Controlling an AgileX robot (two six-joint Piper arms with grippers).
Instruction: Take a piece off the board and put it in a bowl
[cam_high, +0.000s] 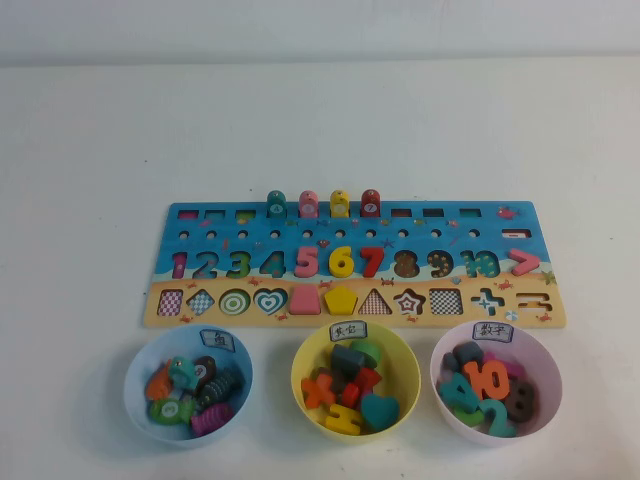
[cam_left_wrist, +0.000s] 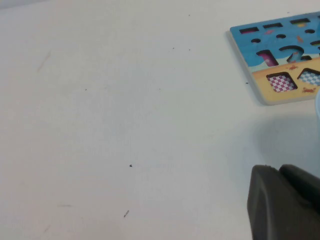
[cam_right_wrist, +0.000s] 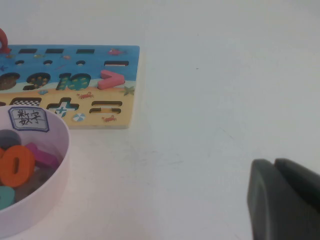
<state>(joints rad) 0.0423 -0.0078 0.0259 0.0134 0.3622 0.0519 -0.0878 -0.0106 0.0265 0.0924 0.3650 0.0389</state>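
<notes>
The teal-green fish peg stands upright at the left end of a row of pegs on the back edge of the board. The pale blue bowl with a white label tag sits in front of the board's left end and holds several pieces. Neither arm shows in the high view. My left gripper is shut and empty over bare table, to the left of the board's left corner. My right gripper is shut and empty over bare table, to the right of the board's right end.
Pink, yellow and red pegs stand beside the teal one. A yellow bowl and a pink bowl, both holding several pieces, sit in front of the board. The pink bowl's rim shows in the right wrist view.
</notes>
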